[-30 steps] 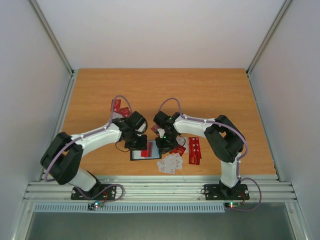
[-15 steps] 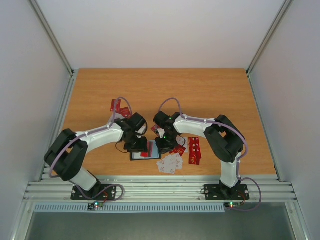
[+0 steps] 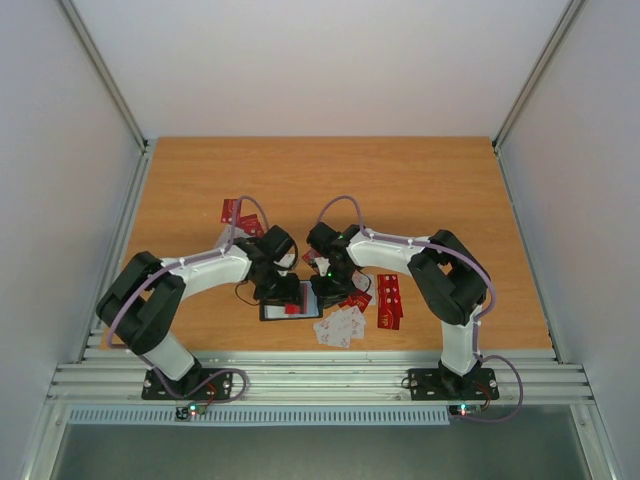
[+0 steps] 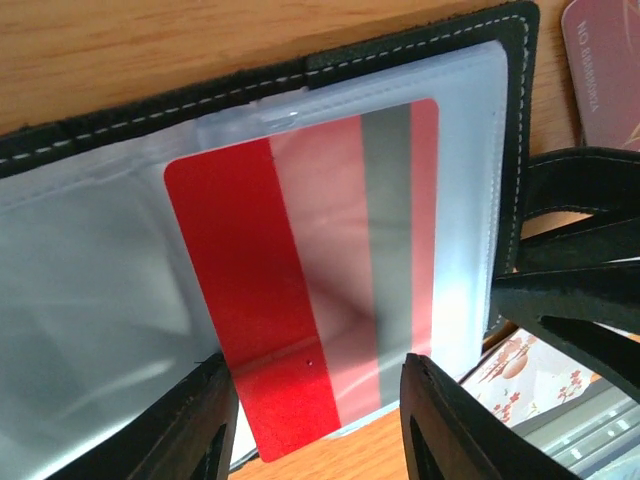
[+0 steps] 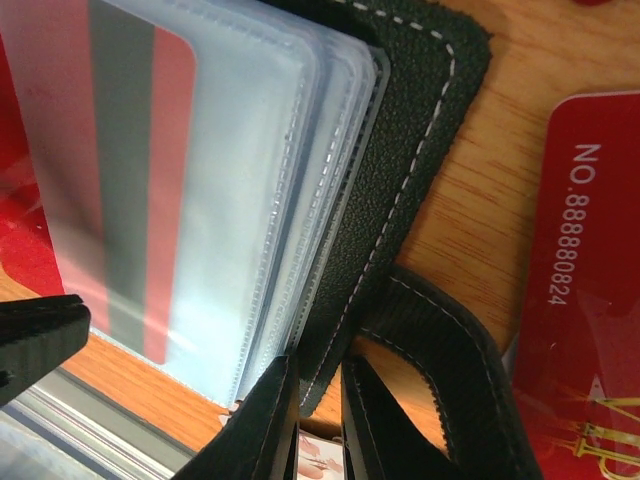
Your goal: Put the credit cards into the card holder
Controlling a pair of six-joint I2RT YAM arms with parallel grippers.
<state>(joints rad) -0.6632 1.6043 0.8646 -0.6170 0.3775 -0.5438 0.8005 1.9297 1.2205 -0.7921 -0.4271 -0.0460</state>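
Seating red card [image 4: 260,300] | lodged half inside card holder [image 4: 400,55], long axis running out toward left gripper [image 4: 315,365], spread astride it | holder's rim is pinched by right gripper [image 5: 318,365]

Card holder [image 4: 400,58] open, flat — red card [image 4: 250,300] partly in clear sleeve; other credit cards [image 3: 340,326] loose beside.

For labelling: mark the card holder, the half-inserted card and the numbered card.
card holder [image 4: 150,115]: left wrist view, stitched black edge.
half-inserted card [image 4: 230,270]: left wrist view, bare red end.
numbered card [image 5: 590,250]: right wrist view, printed face.
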